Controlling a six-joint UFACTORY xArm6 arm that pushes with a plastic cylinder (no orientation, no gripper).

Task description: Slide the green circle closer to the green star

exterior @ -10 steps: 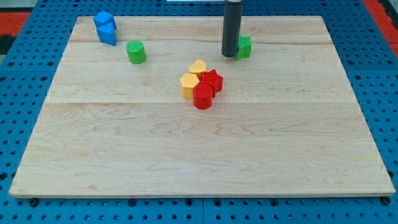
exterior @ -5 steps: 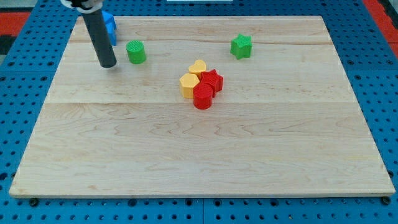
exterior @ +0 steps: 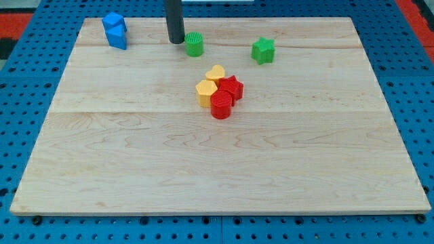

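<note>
The green circle (exterior: 194, 44) is sitting upright on the wooden board (exterior: 203, 169), near the board's top edge and a little to the view's left of its middle. Taking that circle as the landmark, the green star (exterior: 263, 50) is lying to its right, at almost the same height in the view and well apart from it, with bare wood between the two.

The dark rod is coming down from the view's top just to the left of the green circle, and my tip (exterior: 176, 41) is resting at the board's surface right beside the circle's left flank. Whether the tip is actually touching the circle or standing a hair off it cannot be told. The rod carries no jaws, so it is neither opening nor closing on anything; it is simply a straight pusher standing next to the block.

Below the green circle and slightly to its right, four blocks are huddling together: a yellow heart (exterior: 215, 73), a yellow hexagon-like block (exterior: 206, 92), a red star (exterior: 231, 87) and a red cylinder (exterior: 221, 106), all touching their neighbours. Far to the circle's left, near the board's top left corner, two blue blocks (exterior: 114, 30) are sitting pressed against each other; their exact shapes are hard to make out.
</note>
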